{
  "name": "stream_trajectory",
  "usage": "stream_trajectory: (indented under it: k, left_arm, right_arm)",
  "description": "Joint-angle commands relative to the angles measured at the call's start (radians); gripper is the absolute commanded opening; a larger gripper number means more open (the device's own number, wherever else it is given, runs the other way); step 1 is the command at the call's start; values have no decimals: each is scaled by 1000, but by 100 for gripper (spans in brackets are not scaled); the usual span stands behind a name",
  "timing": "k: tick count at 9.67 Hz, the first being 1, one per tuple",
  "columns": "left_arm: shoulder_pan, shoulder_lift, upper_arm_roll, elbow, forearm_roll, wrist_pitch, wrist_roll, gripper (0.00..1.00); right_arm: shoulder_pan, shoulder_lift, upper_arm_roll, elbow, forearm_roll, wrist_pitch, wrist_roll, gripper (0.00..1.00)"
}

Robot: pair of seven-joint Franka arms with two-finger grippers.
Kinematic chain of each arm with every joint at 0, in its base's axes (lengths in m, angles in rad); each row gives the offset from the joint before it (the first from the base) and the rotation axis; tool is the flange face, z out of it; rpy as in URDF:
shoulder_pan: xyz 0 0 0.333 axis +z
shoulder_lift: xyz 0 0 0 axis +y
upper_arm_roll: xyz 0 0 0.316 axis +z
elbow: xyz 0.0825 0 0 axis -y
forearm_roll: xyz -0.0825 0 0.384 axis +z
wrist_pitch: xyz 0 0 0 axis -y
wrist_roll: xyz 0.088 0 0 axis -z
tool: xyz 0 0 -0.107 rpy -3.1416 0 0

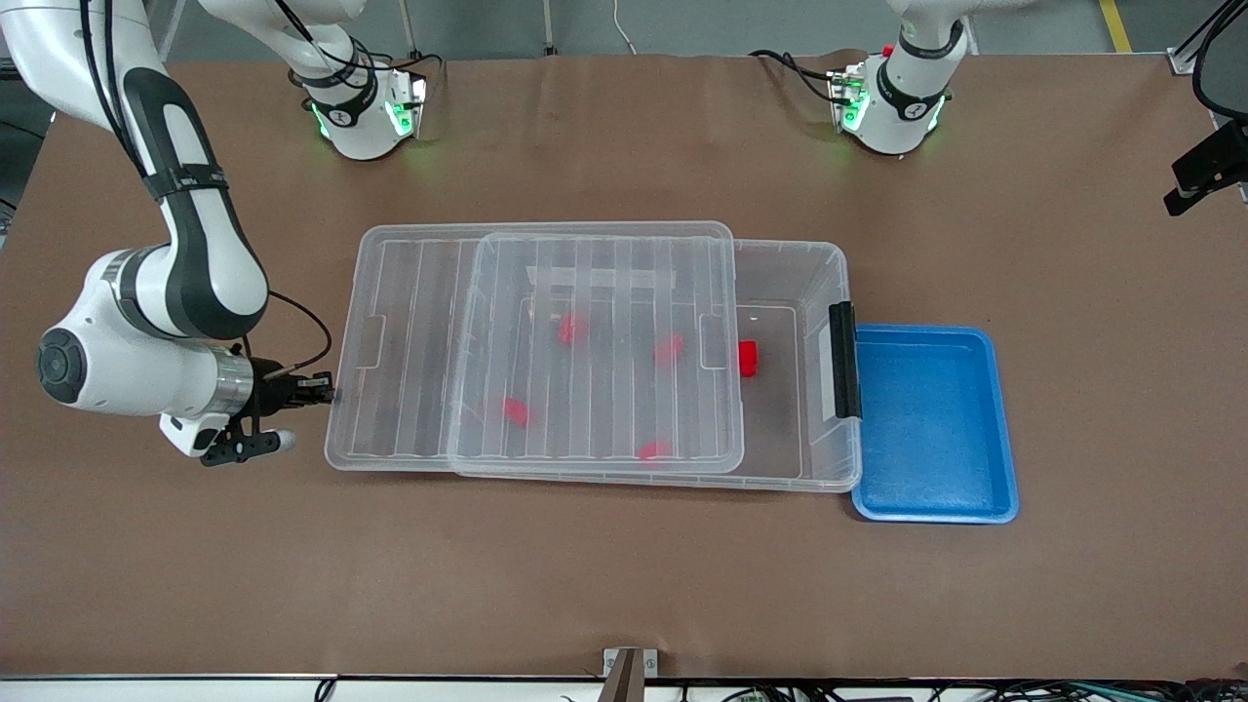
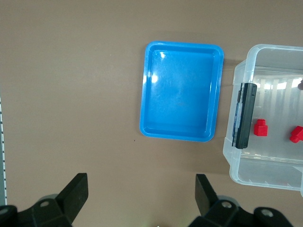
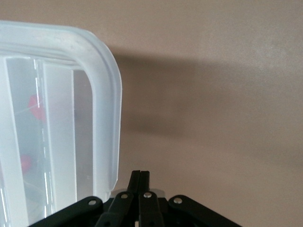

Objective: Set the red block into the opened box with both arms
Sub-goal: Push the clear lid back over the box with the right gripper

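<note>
The clear box (image 1: 824,278) lies mid-table, its black latch (image 1: 843,361) at the end toward the left arm. Its ribbed lid (image 1: 409,341) sits slid toward the right arm's end, leaving the latch end uncovered. One red block (image 1: 749,358) lies in the uncovered part; several more red blocks (image 1: 572,329) show through the lid. My right gripper (image 1: 327,390) (image 3: 140,174) is shut, its tips against the lid's (image 3: 106,118) end edge, nothing seen between them. My left gripper (image 2: 141,184) hangs open and empty high over bare table beside the blue tray; it shows the box (image 2: 246,61) with red blocks (image 2: 260,127).
A blue tray (image 1: 1004,429) (image 2: 144,94) stands empty, a little clear of the box's latch end. Both arm bases (image 1: 366,117) stand along the edge farthest from the front camera. My black left gripper (image 1: 1204,171) sticks in at the left arm's end.
</note>
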Motion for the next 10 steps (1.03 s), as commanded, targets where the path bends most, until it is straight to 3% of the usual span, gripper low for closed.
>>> stream_trajectory:
  k: [1,8,10]
  left_arm:
    - [7,-9,1,-34,-16,0,9,100]
    - [9,-9,4,-34,-16,0,28,100]
    - [9,-9,4,-36,-16,-2,32,100]
  right_arm:
    - [6,-2,30,3,21,-3,81,0]
    - [11,22,98,42,25,11,253,0]
    - [8,34,144,51,25,14,319,0]
